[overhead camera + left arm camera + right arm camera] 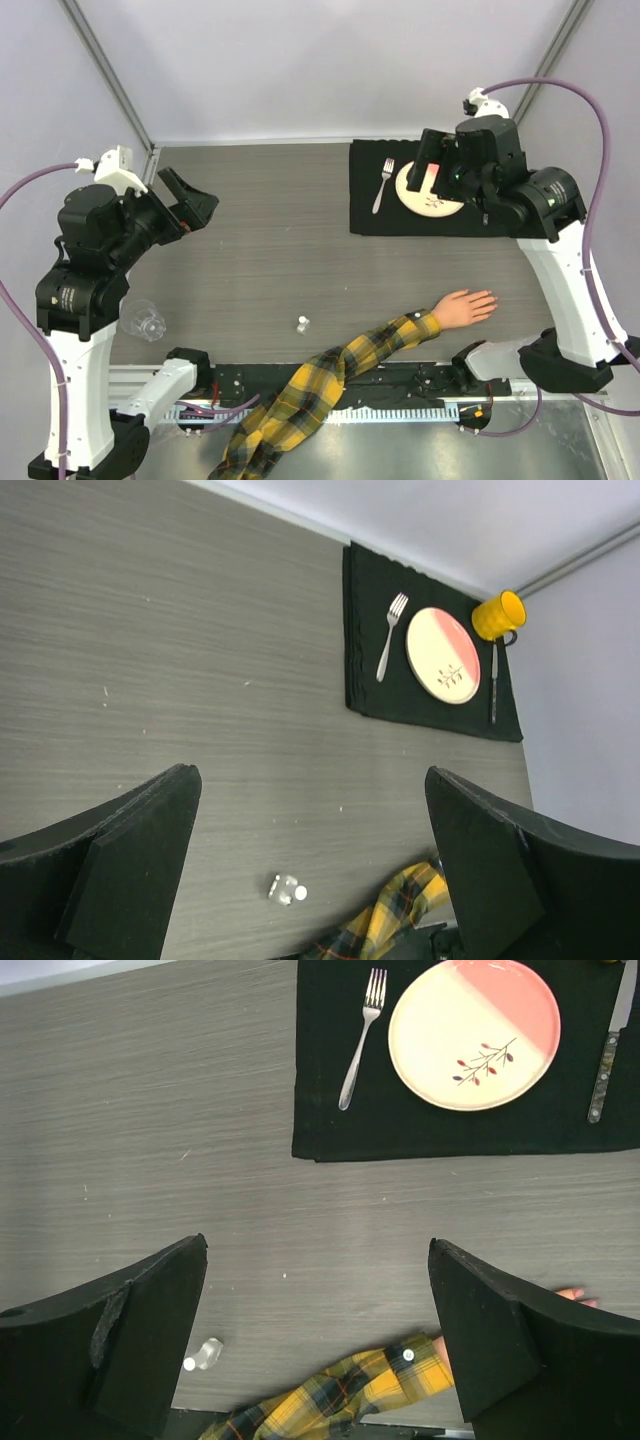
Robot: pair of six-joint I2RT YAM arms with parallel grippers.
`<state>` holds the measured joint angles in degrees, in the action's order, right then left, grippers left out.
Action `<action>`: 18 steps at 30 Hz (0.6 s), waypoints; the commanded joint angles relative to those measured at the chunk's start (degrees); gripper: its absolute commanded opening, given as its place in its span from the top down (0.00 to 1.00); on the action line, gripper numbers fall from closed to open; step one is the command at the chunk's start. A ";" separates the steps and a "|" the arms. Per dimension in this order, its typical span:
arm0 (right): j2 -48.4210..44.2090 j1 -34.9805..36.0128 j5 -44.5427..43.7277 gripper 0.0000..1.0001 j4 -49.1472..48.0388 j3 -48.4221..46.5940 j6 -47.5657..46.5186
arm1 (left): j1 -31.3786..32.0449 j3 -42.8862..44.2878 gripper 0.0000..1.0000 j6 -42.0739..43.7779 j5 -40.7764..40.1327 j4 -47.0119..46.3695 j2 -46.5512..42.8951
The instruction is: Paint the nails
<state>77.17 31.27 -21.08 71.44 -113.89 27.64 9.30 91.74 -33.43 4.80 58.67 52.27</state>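
Note:
A peach mannequin hand (466,306) lies flat on the table at the front right, fingers pointing right; its nails (492,300) are too small to make out. Its yellow-and-black plaid sleeve (330,382) trails off the near edge, and shows in the left wrist view (392,918) and the right wrist view (330,1398). A small clear bottle with a white cap (302,324) stands left of the sleeve. My left gripper (185,205) is open and empty, raised at the left. My right gripper (437,152) is open and empty, raised above the plate.
A black placemat (366,200) at the back right holds a fork (382,185), a cream-and-pink plate (428,196) and a knife (494,683). A yellow mug (498,615) stands on the placemat. A clear glass object (146,322) lies at the front left.

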 commanded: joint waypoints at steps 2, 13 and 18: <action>4.03 1.16 7.27 0.02 -0.59 4.19 2.16 | -0.25 -1.65 0.00 0.03 2.94 1.62 -0.85; 23.61 26.72 6.05 0.02 -12.97 6.75 2.60 | -0.25 -2.19 0.00 -1.03 1.01 3.72 -2.79; 32.16 32.54 6.66 0.04 -15.28 4.82 4.17 | -0.25 -2.18 0.00 0.38 -1.80 5.39 -4.98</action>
<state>107.61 61.30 -14.70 59.61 -106.83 30.15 9.30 88.60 -34.20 5.34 62.74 49.34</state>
